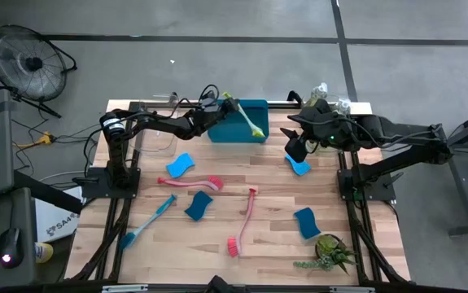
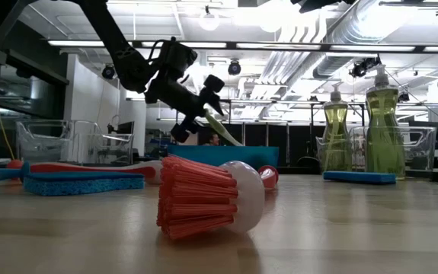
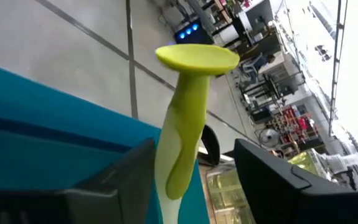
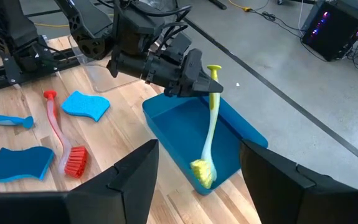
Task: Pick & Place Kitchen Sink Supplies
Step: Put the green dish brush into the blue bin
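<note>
Left hand (image 4: 205,84) open around yellow-green brush (image 4: 207,134) standing in blue tray (image 4: 166,121)

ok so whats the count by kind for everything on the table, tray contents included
blue sponges: 4
pink-red dish brushes: 2
blue dish brush: 1
yellow-green dish brush, in the blue tray: 1
clear bottles of yellow-green liquid: 2
blue tray: 1
small spiky green plant: 1
clear plastic bins: 2
total: 14
</note>
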{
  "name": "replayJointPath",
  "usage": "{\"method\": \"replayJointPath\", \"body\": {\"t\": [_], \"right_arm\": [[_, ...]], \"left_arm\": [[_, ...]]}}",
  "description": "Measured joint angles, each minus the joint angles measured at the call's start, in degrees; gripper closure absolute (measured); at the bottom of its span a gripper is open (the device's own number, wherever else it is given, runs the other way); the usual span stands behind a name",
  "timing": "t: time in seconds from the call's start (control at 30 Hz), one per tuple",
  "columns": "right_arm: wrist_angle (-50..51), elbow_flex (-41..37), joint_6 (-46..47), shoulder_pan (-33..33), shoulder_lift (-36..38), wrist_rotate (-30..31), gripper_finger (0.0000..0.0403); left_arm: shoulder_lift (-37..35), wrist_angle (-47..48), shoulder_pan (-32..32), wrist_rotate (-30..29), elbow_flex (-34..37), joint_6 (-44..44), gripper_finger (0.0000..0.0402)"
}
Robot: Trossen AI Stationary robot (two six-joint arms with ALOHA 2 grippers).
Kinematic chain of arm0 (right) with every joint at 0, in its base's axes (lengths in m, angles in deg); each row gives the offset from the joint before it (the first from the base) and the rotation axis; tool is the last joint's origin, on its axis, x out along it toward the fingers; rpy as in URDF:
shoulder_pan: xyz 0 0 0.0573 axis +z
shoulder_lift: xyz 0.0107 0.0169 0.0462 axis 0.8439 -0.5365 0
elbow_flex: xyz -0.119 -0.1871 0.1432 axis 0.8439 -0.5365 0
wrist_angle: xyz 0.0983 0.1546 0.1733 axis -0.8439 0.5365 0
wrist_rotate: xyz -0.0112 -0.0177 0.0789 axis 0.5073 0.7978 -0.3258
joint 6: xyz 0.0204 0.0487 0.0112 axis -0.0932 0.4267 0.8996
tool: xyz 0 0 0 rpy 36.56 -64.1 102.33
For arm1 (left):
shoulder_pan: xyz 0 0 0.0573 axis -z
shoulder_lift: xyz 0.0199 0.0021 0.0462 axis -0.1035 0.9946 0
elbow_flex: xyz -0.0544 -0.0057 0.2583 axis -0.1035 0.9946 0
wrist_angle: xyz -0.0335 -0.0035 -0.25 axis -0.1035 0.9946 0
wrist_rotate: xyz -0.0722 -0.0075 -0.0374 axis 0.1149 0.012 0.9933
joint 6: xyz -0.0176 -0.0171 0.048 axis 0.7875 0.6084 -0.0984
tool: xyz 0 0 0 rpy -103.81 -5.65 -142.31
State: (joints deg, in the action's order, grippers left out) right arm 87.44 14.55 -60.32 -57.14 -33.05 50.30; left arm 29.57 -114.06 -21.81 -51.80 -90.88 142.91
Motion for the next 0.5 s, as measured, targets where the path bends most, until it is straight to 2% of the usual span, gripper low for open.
{"method": "replayJointPath", "body": {"t": [0.2, 0.5], "right_arm": [[0.0, 0.0, 0.0, 0.0, 0.0, 0.0, 0.0186], [0.2, 0.0, 1.5, 0.0, 0.0, 0.0, 0.0186]], "left_arm": [[0.0, -0.1, 0.0, 1.4, 0.0, -3.3, 0.0158], [-0.1, 2.0, 0.0, 1.7, 0.0, -4.5, 0.0156]]}}
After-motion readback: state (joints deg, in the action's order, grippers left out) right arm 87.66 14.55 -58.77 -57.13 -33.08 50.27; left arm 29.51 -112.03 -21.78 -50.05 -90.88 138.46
